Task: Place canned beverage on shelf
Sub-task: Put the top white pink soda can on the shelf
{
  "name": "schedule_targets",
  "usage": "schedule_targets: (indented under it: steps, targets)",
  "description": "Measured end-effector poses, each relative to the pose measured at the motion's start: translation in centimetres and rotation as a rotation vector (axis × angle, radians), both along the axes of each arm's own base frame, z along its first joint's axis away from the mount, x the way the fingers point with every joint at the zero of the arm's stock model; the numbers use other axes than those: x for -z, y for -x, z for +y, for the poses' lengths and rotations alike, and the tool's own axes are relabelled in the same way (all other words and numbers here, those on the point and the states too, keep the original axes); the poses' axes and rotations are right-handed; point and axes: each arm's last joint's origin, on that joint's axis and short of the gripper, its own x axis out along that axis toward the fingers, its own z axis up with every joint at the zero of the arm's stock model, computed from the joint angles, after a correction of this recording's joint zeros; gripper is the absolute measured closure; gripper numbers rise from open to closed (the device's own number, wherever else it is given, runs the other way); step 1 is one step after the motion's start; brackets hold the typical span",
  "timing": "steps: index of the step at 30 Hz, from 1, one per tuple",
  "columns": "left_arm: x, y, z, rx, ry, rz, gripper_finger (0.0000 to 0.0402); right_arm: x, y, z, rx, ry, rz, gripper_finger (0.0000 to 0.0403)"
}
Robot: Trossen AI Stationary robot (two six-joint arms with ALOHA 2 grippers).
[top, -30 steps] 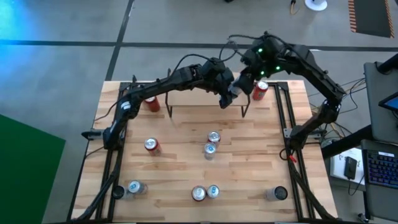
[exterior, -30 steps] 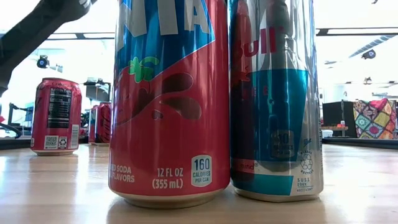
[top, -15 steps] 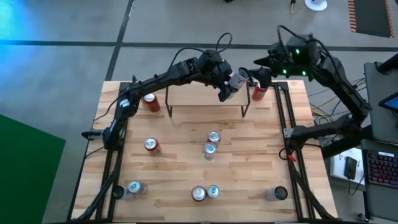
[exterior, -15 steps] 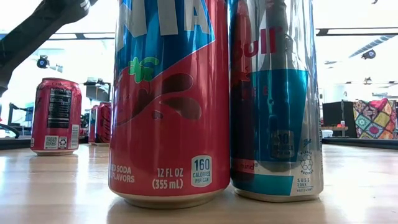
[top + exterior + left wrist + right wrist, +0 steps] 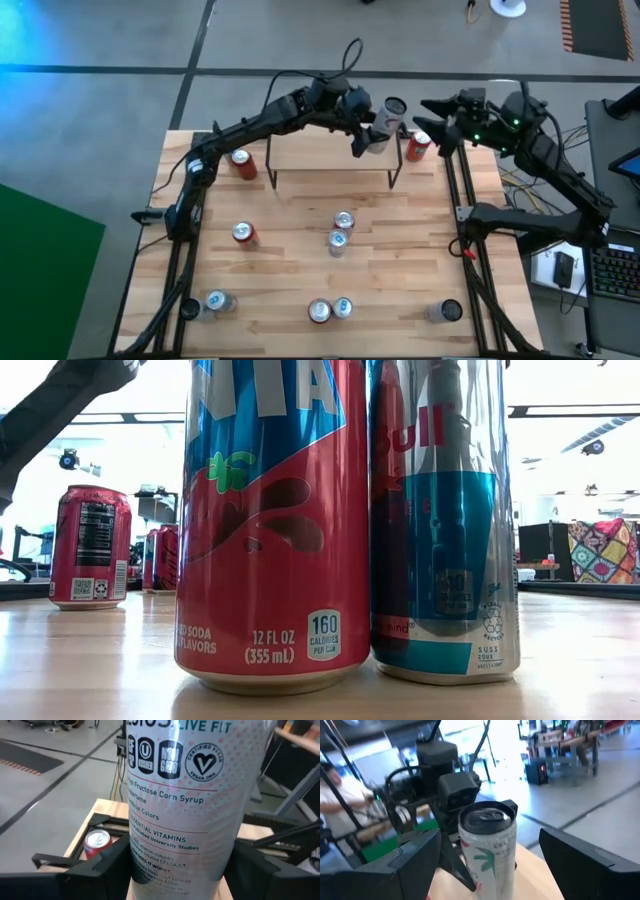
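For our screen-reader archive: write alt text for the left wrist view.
A silver Celsius can fills the picture, held upright between the left gripper's dark jaws. Beyond it, a red can stands at the corner of the wooden table, with grey floor farther off.

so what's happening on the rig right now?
The left gripper has its jaws shut on a silver can, holding it up over the right end of the shelf at the table's far edge. The right gripper hangs close beside it with jaws open, holding nothing. A red can stands just right of the shelf. Other cans are scattered over the table, none on the shelf yet.
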Motion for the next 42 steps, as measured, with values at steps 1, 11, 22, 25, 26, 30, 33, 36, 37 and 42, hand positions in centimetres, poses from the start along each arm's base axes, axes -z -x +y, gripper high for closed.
schedule_targets:
  steps: [1, 11, 22, 25, 26, 30, 33, 36, 37, 42]
  targets:
    - [0.0, 0.0, 0.0, 0.011, 0.010, -0.004, 0.0162, 0.2, -0.3, -0.2, -0.019, -0.020, -0.010, 0.0078]
    - [-0.1, -0.1, -0.2, 0.034, 0.043, -0.018, 0.0160, 1.8, -3.7, -2.2, -0.111, -0.065, 0.055, 0.0078]
    - [-0.2, 0.0, -0.2, 0.021, 0.053, -0.019, 0.0160, 1.5, -4.2, -2.6, -0.111, -0.017, 0.055, 0.0139]
    - [-0.3, 0.0, -0.1, 0.021, 0.054, -0.019, 0.0160, 1.5, -4.5, -2.8, -0.114, -0.017, 0.045, 0.0150]
    - [-0.3, 0.1, -0.1, 0.022, 0.055, -0.019, 0.0160, 1.5, -4.6, -2.9, -0.115, -0.017, 0.043, 0.0150]
    - [-0.2, 0.2, 0.1, 0.016, 0.077, -0.011, 0.0156, 1.6, -4.8, -3.1, -0.114, -0.028, 0.044, 0.0147]
    - [-0.2, 0.7, 0.7, 0.008, 0.077, 0.010, 0.0142, 1.7, -4.7, -3.2, -0.092, -0.006, 0.055, 0.0150]
    - [-0.6, 1.6, 1.3, -0.022, 0.075, 0.032, 0.0123, 1.7, -4.6, -3.7, -0.040, 0.048, 0.065, 0.0150]
    - [-0.7, 1.9, 1.6, -0.037, 0.078, 0.041, 0.0117, 1.7, -4.7, -4.0, -0.027, 0.068, 0.071, 0.0150]
    - [-1.6, 3.4, 1.7, -0.084, 0.084, 0.080, 0.0109, 3.0, -5.0, -6.4, 0.088, 0.091, 0.162, 0.0151]
